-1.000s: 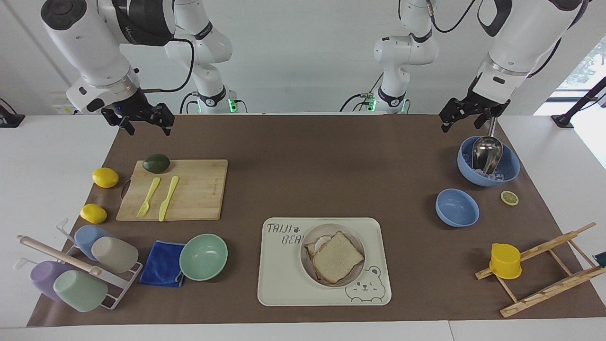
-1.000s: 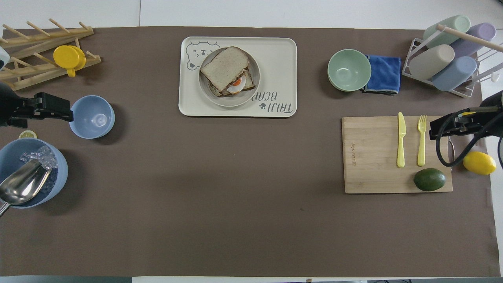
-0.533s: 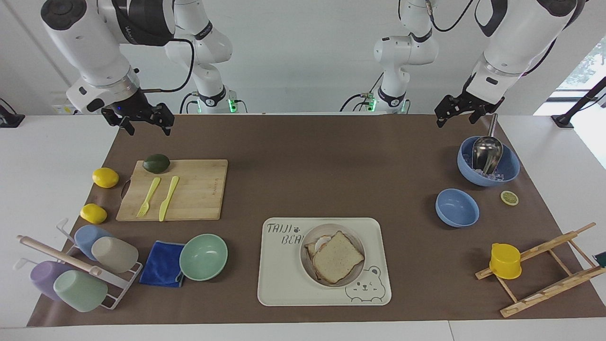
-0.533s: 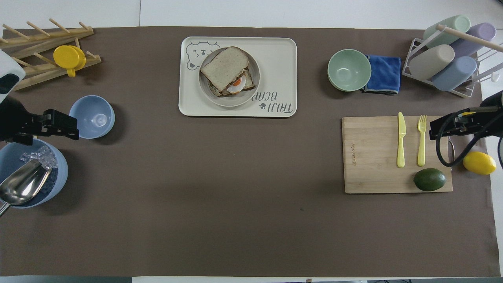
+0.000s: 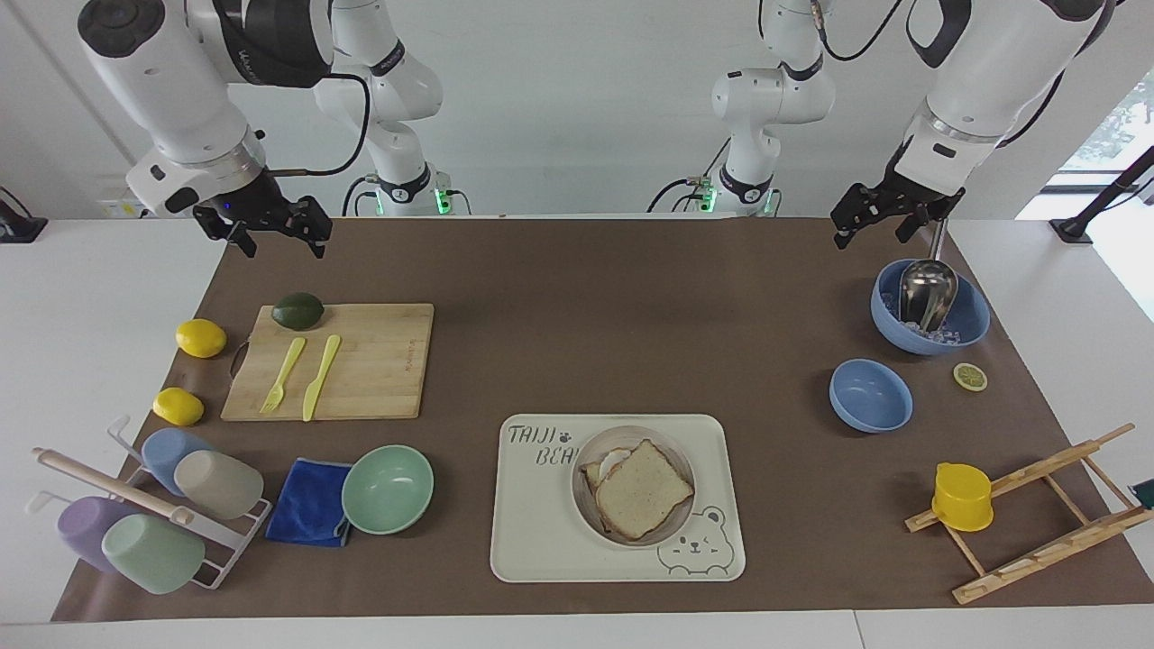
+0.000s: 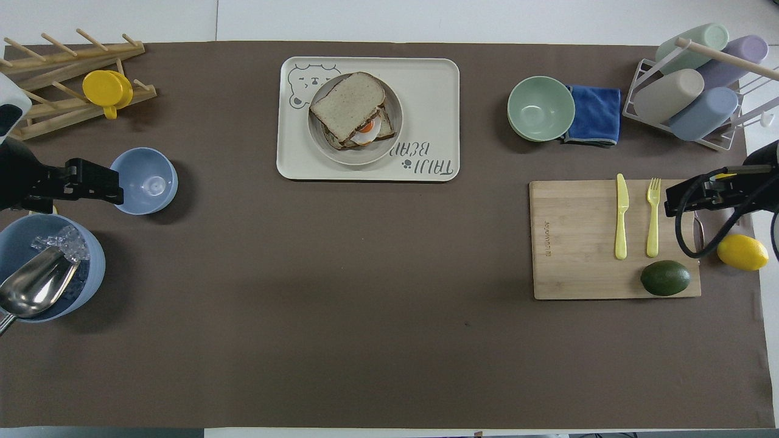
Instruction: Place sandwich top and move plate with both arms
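Observation:
The sandwich top [image 5: 642,489], a pale speckled bread slice, lies on the egg toast on the cream plate [image 5: 683,462]. The plate stands on the bear tray [image 5: 541,541]. The slice [image 6: 348,97] and plate [image 6: 365,156] also show in the overhead view. My left gripper [image 5: 870,233] is open and empty in the air beside the ice bowl [image 5: 969,315]; it also shows in the overhead view [image 6: 115,188]. My right gripper [image 5: 280,242] is open and empty above the mat's edge by the cutting board [image 5: 379,370]; it also shows in the overhead view [image 6: 668,202]. Both are far from the plate.
The board carries an avocado [image 5: 298,311], a yellow fork and a yellow knife. Two lemons [image 5: 200,338] lie beside it. A mint bowl [image 5: 388,489], blue cloth and cup rack [image 5: 144,505] stand at the right arm's end. A small blue bowl [image 5: 870,395] and wooden rack [image 5: 1037,514] stand at the left arm's end.
My left gripper has shifted slightly back and forth above the ice bowl's end of the table. The right arm, sandwich and plate have not moved.

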